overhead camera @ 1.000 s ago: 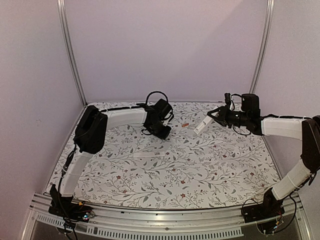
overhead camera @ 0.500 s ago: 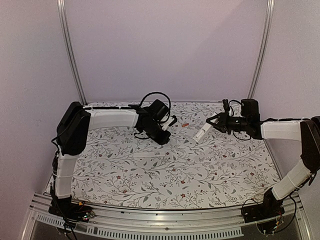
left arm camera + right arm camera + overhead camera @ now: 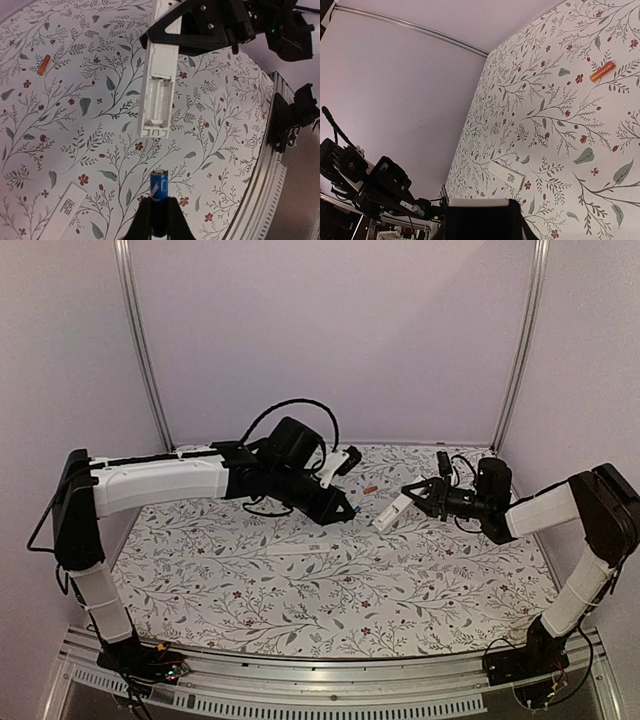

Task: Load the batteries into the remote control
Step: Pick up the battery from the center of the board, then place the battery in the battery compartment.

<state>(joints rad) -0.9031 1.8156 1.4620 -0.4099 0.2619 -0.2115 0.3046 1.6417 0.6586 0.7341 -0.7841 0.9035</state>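
battery (image 3: 159, 187) facing remote (image 3: 161, 70) recess edge, gap between

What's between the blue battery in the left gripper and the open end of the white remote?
Nothing: the left wrist view shows a bare gap from the blue battery to the remote, with only the floral table cover behind.
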